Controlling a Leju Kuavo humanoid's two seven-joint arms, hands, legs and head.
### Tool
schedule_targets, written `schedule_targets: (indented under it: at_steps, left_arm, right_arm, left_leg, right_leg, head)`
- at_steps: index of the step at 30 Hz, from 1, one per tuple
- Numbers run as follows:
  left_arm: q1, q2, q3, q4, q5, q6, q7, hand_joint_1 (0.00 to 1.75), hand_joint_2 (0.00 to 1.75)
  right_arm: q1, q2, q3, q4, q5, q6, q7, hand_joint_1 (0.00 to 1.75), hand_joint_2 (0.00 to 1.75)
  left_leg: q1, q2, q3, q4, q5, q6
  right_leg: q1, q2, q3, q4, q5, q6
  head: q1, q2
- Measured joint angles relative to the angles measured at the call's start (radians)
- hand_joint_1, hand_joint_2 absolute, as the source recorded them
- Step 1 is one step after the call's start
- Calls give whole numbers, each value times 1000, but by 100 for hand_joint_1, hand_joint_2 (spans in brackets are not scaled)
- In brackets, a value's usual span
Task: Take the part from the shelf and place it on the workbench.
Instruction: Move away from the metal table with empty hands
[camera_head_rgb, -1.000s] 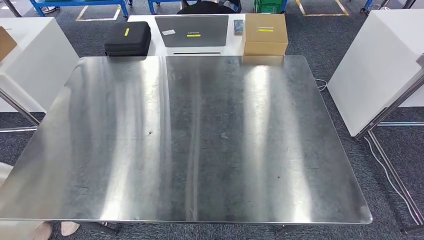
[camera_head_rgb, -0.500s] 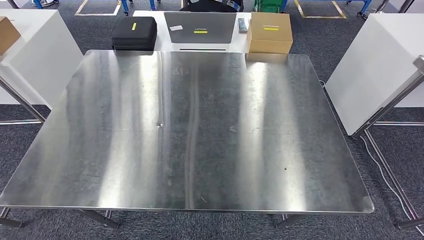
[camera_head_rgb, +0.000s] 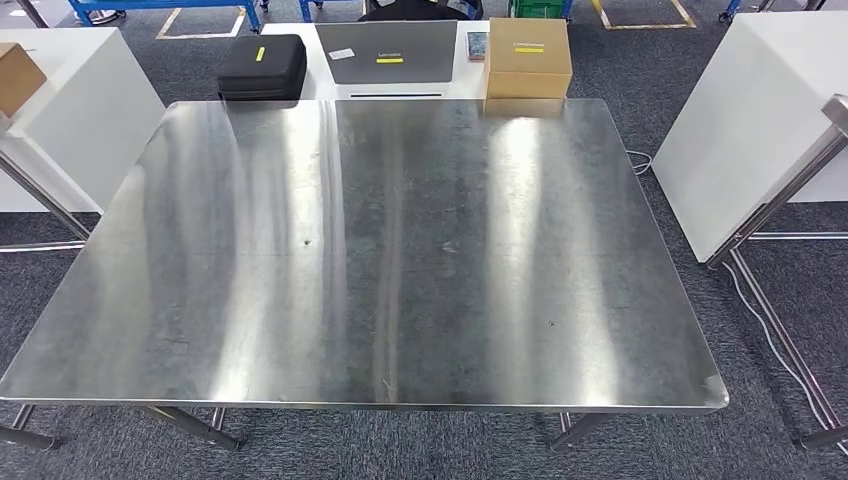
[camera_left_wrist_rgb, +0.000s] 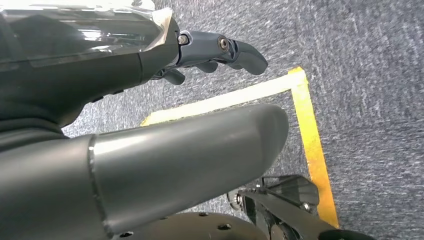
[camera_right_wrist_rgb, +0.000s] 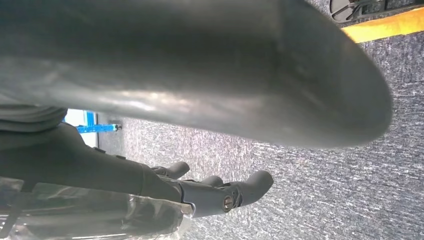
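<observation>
A: How far along is it?
B: Barely started, I'd judge. The workbench (camera_head_rgb: 400, 250) carries no part, and I can't tell where the part or shelf is.
A: The hands?
B: Left hand (camera_left_wrist_rgb: 150, 95) and right hand (camera_right_wrist_rgb: 165, 150) hang over carpet, fingers apart, holding nothing. A laptop (camera_head_rgb: 390, 52) sits at twelve o'clock.
</observation>
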Motion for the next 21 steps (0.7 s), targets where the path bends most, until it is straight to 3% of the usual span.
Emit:
schedule_targets:
  at_steps: [2,4,8,10,12,13,14,15,17,19,21]
  left_arm:
    - [-1,0,0,0,2,-2,0,0,0]
    - [-3,1,0,0,4,-3,-2,0,0]
    - [-3,0,1,0,4,-3,-4,0,0]
    - [-5,-1,1,0,4,-3,-5,0,0]
    - [-5,-2,1,0,4,-3,-5,0,0]
    - [-5,-3,1,0,4,-3,-5,0,0]
    - [-5,-3,1,0,4,-3,-5,0,0]
    - [-4,-3,1,0,4,-3,-5,0,0]
    - [-5,-3,1,0,3,-3,-5,0,0]
    - [-5,-4,1,0,1,-2,-5,0,0]
    - [-6,-4,1,0,-1,-1,-5,0,0]
  right_arm:
    - [0,0,0,0,0,2,-1,0,0]
    - [-1,0,1,0,0,7,-3,0,0]
    - [-1,-2,1,0,0,11,-5,0,0]
    - [-1,-3,1,0,0,12,-6,0,0]
    - [-1,-4,1,0,0,13,-6,0,0]
    - [0,-4,1,0,0,12,-6,0,0]
    - [1,-5,1,0,0,13,-6,0,0]
    - [1,-6,1,0,0,13,-6,0,0]
    - [0,-8,1,0,0,13,-6,0,0]
    - [-2,-8,1,0,0,14,-6,0,0]
    - [-2,-8,1,0,0,15,-6,0,0]
  left_leg:
    - [-1,0,78,-139,64,9]
    - [-5,-2,125,-232,93,18]
    - [-8,-1,120,-254,112,42]
    - [-5,4,110,-262,128,55]
    - [-8,6,93,-262,140,60]
    - [-8,7,85,-261,145,60]
    - [-9,7,79,-260,149,58]
    - [-8,7,73,-259,154,56]
    - [-8,7,66,-255,160,49]
    - [-12,7,62,-250,164,40]
    - [-14,7,61,-249,169,28]
  right_leg:
    - [3,1,-1,3,2,3]
    - [9,1,-5,5,7,11]
    - [11,0,-21,16,7,31]
    - [10,1,-59,94,-44,28]
    - [6,2,-116,232,-113,24]
    - [5,2,-132,283,-134,27]
    - [4,2,-129,297,-138,34]
    - [3,2,-102,264,-126,44]
    - [-2,1,-4,107,-83,60]
    - [0,2,56,-4,-55,55]
    - [6,3,56,-16,-46,41]
  head:
    - [0,0]
    - [1,0]
    - [1,0]
    - [5,0]
    - [8,0]
    - [8,0]
    - [8,0]
    - [8,0]
    - [8,0]
    - [7,0]
    - [5,0]
